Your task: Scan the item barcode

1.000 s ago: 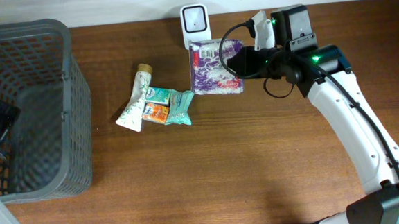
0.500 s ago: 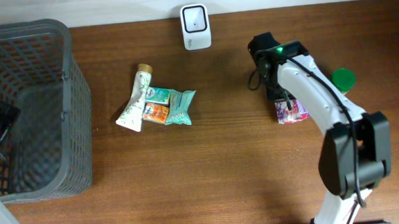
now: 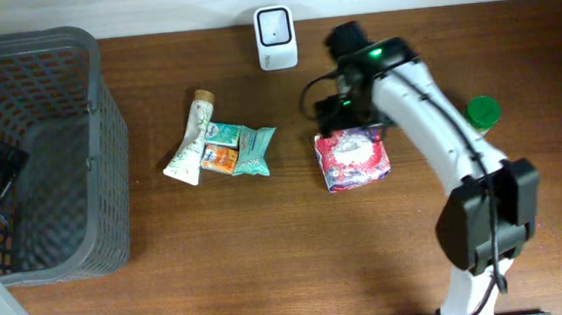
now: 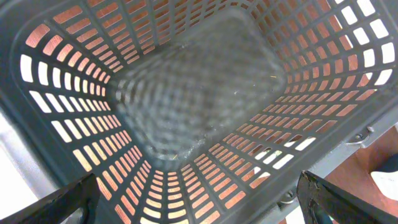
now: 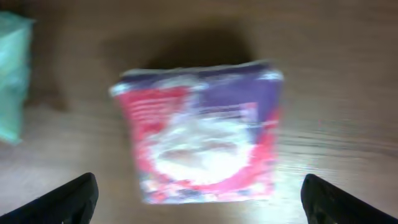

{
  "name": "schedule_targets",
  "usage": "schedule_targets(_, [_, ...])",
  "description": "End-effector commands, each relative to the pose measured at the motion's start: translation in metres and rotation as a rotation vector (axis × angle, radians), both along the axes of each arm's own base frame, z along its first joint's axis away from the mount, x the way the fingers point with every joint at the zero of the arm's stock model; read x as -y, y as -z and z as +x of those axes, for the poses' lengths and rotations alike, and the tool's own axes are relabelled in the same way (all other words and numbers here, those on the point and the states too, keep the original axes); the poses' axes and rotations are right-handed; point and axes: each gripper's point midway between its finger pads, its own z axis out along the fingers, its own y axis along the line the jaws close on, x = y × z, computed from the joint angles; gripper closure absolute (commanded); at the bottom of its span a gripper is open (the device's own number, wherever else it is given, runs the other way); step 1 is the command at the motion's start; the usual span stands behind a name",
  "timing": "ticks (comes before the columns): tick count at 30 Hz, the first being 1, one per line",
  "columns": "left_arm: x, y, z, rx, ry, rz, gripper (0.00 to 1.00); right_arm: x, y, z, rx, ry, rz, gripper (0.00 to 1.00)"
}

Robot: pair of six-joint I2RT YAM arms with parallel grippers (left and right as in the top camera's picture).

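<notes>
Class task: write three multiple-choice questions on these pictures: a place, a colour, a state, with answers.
1. The red and purple packet lies: A left of the tube; B right of it; C on it.
2. The round lid is: A green; B yellow; C blue.
3. The right claw is: A shut on the packet; B open over the packet; C shut on the tube.
Answers: B, overhead shows it right of the tube; A, plainly green; B, its fingers stand wide apart, off the packet.
</notes>
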Motion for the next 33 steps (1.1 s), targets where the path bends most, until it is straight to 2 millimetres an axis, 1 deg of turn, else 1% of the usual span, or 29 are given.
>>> schedule_targets(1, [-0.001, 0.0, -0.001, 0.0, -0.008, -0.001, 0.01, 0.049, 0.002, -0.005, -0.08, -0.11, 0.115, 0.14])
schedule_targets(2, [-0.001, 0.0, -0.001, 0.0, -0.008, -0.001, 0.01, 0.063, 0.01, -0.008, -0.1, -0.071, 0.193, 0.16])
schedule_targets(3, [-0.001, 0.0, -0.001, 0.0, -0.008, -0.001, 0.01, 0.065, 0.016, -0.01, -0.106, -0.074, 0.279, 0.18])
schedule_targets(4, [-0.001, 0.0, -0.001, 0.0, -0.008, -0.001, 0.01, 0.06, 0.024, -0.016, -0.103, -0.114, 0.429, 0.18])
schedule_targets(5, [-0.001, 0.0, -0.001, 0.0, -0.008, -0.001, 0.01, 0.058, 0.038, -0.021, -0.102, -0.105, 0.51, 0.18])
schedule_targets(7, [-0.001, 0.0, -0.001, 0.0, -0.008, -0.001, 0.01, 0.051, 0.062, -0.028, -0.106, -0.107, 0.548, 0.18])
schedule_targets(8, [-0.001, 0.0, -0.001, 0.0, -0.008, -0.001, 0.01, 0.045, 0.072, -0.033, -0.111, -0.109, 0.574, 0.22])
schedule_targets(11, [-0.001, 0.0, -0.001, 0.0, -0.008, -0.001, 0.01, 0.041, 0.109, -0.043, -0.137, 0.035, 0.588, 0.36])
schedule_targets(12, [-0.001, 0.0, -0.001, 0.0, -0.008, -0.001, 0.01, 0.037, 0.112, -0.046, -0.143, 0.049, 0.614, 0.41])
schedule_targets(13, [-0.001, 0.0, -0.001, 0.0, -0.008, -0.001, 0.01, 0.033, 0.108, -0.046, -0.141, 0.045, 0.644, 0.41])
schedule_targets(14, [-0.001, 0.0, -0.001, 0.0, -0.008, -0.001, 0.01, 0.025, 0.101, -0.045, -0.135, 0.039, 0.709, 0.55])
schedule_targets(15, [-0.001, 0.0, -0.001, 0.0, -0.008, -0.001, 0.01, 0.015, 0.092, -0.042, -0.125, 0.027, 0.78, 0.96])
schedule_targets(16, [-0.001, 0.0, -0.001, 0.0, -0.008, -0.001, 0.01, 0.001, 0.078, -0.039, -0.115, 0.019, 0.889, 0.96])
schedule_targets(18, [-0.001, 0.0, -0.001, 0.0, -0.008, -0.001, 0.01, -0.006, 0.068, -0.022, -0.098, 0.067, 0.904, 0.96])
schedule_targets(19, [-0.001, 0.0, -0.001, 0.0, -0.008, -0.001, 0.01, -0.012, 0.048, 0.005, -0.042, 0.089, 0.917, 0.96])
schedule_targets(20, [-0.001, 0.0, -0.001, 0.0, -0.008, -0.001, 0.01, -0.015, 0.034, 0.024, 0.008, 0.1, 0.929, 0.96])
schedule_targets(21, [-0.001, 0.0, -0.001, 0.0, -0.008, -0.001, 0.01, -0.017, 0.017, 0.05, 0.084, 0.137, 0.945, 0.96])
schedule_targets(22, [-0.001, 0.0, -0.001, 0.0, -0.008, -0.001, 0.01, -0.014, 0.004, 0.085, 0.191, 0.228, 0.94, 0.96])
schedule_targets(23, [-0.001, 0.0, -0.001, 0.0, -0.008, -0.001, 0.01, -0.013, -0.015, 0.117, 0.318, 0.299, 0.962, 0.96])
schedule_targets(24, [-0.001, 0.0, -0.001, 0.0, -0.008, -0.001, 0.01, -0.019, -0.031, 0.133, 0.389, 0.34, 0.997, 0.96])
schedule_targets(25, [-0.001, 0.0, -0.001, 0.0, -0.008, -0.001, 0.01, -0.033, -0.055, 0.15, 0.497, 0.345, 1.045, 0.96])
schedule_targets(27, [-0.001, 0.0, -0.001, 0.0, -0.008, -0.001, 0.01, -0.044, -0.07, 0.166, 0.599, 0.441, 1.05, 0.96])
schedule_targets(28, [-0.001, 0.0, -0.001, 0.0, -0.008, -0.001, 0.01, -0.05, -0.083, 0.176, 0.701, 0.479, 1.03, 0.96])
schedule_targets(29, [-0.001, 0.0, -0.001, 0.0, -0.008, -0.001, 0.01, -0.054, -0.089, 0.18, 0.73, 0.484, 1.024, 0.96])
schedule_targets(30, [-0.001, 0.0, -0.001, 0.0, -0.008, -0.001, 0.01, -0.066, -0.098, 0.189, 0.748, 0.461, 1.04, 0.96])
schedule_targets(31, [-0.001, 0.0, -0.001, 0.0, -0.008, -0.001, 0.01, -0.076, -0.103, 0.197, 0.751, 0.44, 1.056, 0.96])
schedule_targets(32, [-0.001, 0.0, -0.001, 0.0, -0.008, -0.001, 0.01, -0.093, -0.098, 0.212, 0.718, 0.412, 1.069, 0.96])
schedule_targets(33, [-0.001, 0.0, -0.001, 0.0, -0.008, -0.001, 0.01, -0.097, -0.085, 0.222, 0.687, 0.423, 1.054, 0.96])
